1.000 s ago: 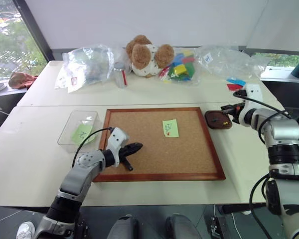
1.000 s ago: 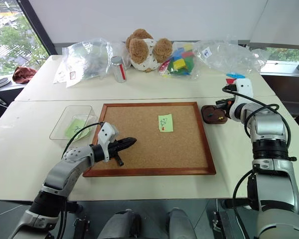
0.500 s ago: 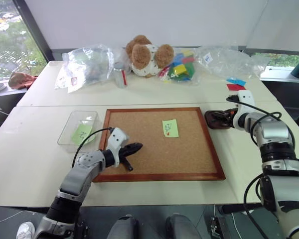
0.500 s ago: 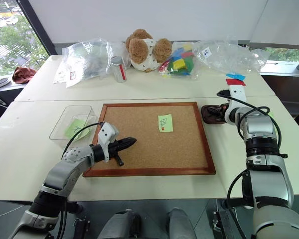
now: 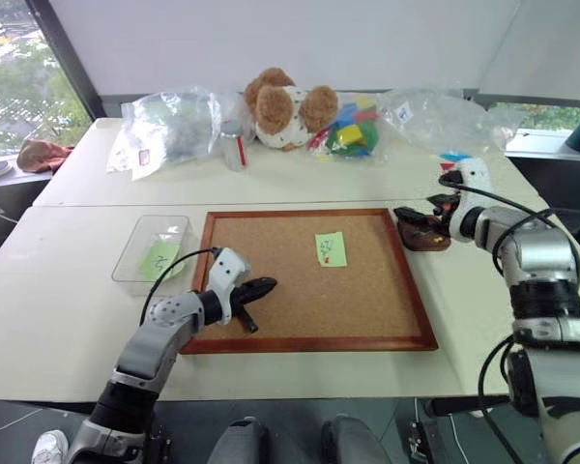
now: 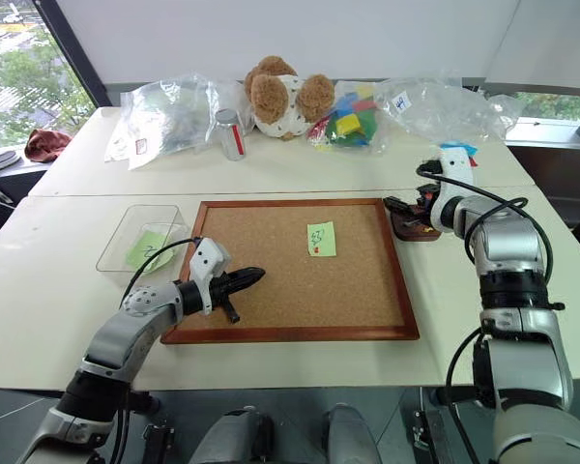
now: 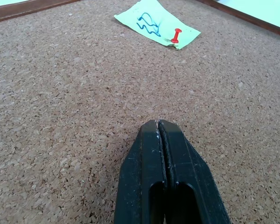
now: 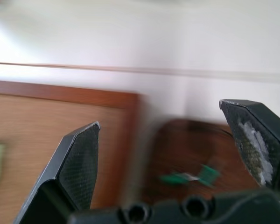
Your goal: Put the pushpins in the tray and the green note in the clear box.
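**Right jaws wide over the tray, left jaws shut on the corkboard**

Centred on the white table [image 5: 68, 290]: a wood-framed corkboard [image 5: 290, 300], landmark for the rest. Behind the corkboard, crinkled plastic bags [image 5: 169, 126] and a teddy bear [image 5: 282, 106]. Just left of the corkboard, the clear box [image 5: 147, 253], one green slip already inside. Just right of the corkboard's far corner, the dark brown tray [image 5: 423, 235], a green pushpin [image 8: 189, 177] lying in it. Over that tray, the right gripper [image 8: 172, 144], fingers spread wide, nothing between them. Above the corkboard's near left part, the left gripper [image 7: 159, 128], fingers pressed together, empty. On the corkboard's right half, the green note [image 5: 331, 248], fixed by a red pushpin [image 7: 176, 36].
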Motion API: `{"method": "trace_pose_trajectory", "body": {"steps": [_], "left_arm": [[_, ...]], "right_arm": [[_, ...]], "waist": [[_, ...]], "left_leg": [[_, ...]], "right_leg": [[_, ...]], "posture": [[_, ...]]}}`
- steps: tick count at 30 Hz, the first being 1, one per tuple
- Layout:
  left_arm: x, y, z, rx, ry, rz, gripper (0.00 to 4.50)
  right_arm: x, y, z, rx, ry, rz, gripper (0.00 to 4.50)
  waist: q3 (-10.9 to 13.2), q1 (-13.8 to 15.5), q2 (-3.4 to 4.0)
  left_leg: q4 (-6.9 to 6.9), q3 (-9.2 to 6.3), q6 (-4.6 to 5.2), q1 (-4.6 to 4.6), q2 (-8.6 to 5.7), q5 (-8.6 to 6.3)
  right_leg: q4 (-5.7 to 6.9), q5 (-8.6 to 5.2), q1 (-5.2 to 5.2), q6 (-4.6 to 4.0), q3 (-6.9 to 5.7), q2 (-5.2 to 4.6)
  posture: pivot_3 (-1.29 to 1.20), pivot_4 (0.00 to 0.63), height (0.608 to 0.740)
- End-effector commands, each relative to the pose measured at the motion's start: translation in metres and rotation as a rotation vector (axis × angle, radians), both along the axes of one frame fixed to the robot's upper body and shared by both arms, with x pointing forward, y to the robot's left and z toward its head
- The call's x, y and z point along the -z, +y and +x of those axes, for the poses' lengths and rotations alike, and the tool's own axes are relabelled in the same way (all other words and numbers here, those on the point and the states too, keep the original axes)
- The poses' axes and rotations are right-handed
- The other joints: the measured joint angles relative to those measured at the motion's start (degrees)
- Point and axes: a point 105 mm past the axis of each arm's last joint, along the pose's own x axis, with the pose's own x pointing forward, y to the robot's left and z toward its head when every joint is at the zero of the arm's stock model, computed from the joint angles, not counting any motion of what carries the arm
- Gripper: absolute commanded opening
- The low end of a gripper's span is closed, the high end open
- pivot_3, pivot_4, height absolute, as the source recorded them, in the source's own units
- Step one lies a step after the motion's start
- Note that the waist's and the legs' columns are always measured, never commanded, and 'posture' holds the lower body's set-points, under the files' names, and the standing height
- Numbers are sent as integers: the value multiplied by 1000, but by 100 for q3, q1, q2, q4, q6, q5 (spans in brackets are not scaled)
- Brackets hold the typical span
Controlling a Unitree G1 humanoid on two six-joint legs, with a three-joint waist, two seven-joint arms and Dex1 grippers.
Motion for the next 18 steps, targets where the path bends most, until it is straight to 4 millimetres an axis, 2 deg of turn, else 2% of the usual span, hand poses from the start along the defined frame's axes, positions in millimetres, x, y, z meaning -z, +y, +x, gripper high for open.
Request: {"method": "trace_pose_trajectory", "body": {"steps": [1,5,11,14,15,18], "left_arm": [[21,3,-3,-6,71,39,0],[20,1,-2,-3,69,37,0],[21,2,-3,-5,69,37,0],[21,2,-3,-7,69,38,0],[21,2,-3,-8,68,37,0],[21,2,-2,-10,67,36,0]], "right_arm": [[-6,60,-29,-259,-25,-12,4465],[7,90,-42,-322,-2,4,4465],[26,108,-51,-367,33,-2,4465],[33,113,-50,-369,40,-14,3651],[35,114,-49,-358,45,-10,3240],[40,113,-44,-333,52,-13,3240]], "waist": [[-1,-1,1],[-1,8,0],[-1,13,0],[-1,5,0],[-1,6,0],[-1,10,0]], "left_leg": [[1,0,0,0,0,0],[9,0,2,1,0,-1],[7,-1,3,1,0,-2],[8,-1,3,1,0,-2],[8,-1,3,1,0,-2],[8,-1,3,1,0,-2]], "right_leg": [[1,0,1,0,0,0],[2,0,4,0,0,-3],[1,0,2,0,0,-4],[1,0,2,0,0,-4],[1,0,3,0,0,-4],[2,0,2,0,0,-4]], "posture": [[0,150,740],[0,150,740],[0,150,740],[0,150,740],[0,150,740],[0,150,740]]}}
